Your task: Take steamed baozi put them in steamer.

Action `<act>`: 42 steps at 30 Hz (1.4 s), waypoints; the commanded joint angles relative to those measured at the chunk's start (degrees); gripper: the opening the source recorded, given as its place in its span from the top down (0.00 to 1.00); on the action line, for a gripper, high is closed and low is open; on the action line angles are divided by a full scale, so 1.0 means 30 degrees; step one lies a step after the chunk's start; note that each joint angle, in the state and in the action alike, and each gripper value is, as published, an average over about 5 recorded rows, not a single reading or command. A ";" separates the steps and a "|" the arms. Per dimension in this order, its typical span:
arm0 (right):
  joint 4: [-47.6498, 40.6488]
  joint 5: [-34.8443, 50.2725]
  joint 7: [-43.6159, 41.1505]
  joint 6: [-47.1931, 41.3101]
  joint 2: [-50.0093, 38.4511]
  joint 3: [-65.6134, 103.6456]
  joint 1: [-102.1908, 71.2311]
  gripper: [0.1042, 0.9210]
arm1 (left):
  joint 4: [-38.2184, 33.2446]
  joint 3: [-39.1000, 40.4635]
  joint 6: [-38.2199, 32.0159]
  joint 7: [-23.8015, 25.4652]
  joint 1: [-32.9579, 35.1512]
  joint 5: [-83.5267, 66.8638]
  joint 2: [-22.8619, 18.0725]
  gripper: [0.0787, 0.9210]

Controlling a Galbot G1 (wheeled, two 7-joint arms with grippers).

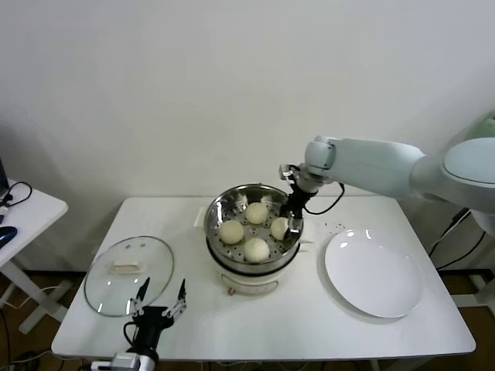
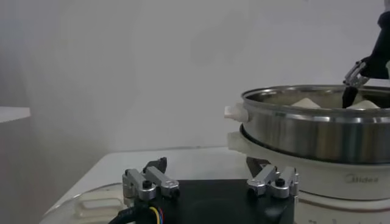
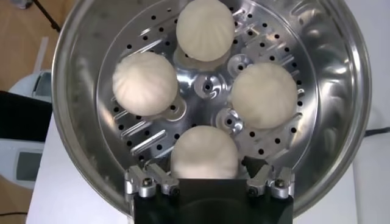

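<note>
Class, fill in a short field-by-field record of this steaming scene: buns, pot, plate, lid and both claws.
baozi: four, all on the perforated tray, one between the right claw's fingers
steamer: mid-table
plate: holds nothing, on the steamer's right
glass lid: flat on the table, left
right claw: open, inside the steamer
left claw: open, by the lid

Faint "Midea" on steamer (image 2: 341, 152) base

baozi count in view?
4, all on the steamer tray: back, left, front, right by the right claw. Plate holds none.
</note>
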 commanded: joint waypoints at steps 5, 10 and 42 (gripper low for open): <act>0.0691 0.0410 -0.1037 0.0212 -0.0384 -0.0069 0.1179 0.12 | -0.0077 0.0002 0.0052 -0.0006 -0.0033 0.0032 0.0000 0.12; 0.1957 0.1340 -0.0479 0.0156 -0.1520 0.0290 0.2198 0.12 | -0.0170 0.0006 0.0109 -0.0012 -0.0036 0.0113 0.0019 0.12; 1.1984 -0.6559 1.0118 0.2264 -1.3853 3.5806 -2.5758 0.12 | -0.0229 -0.1068 -0.1150 0.0936 -0.1574 0.0935 0.0447 0.12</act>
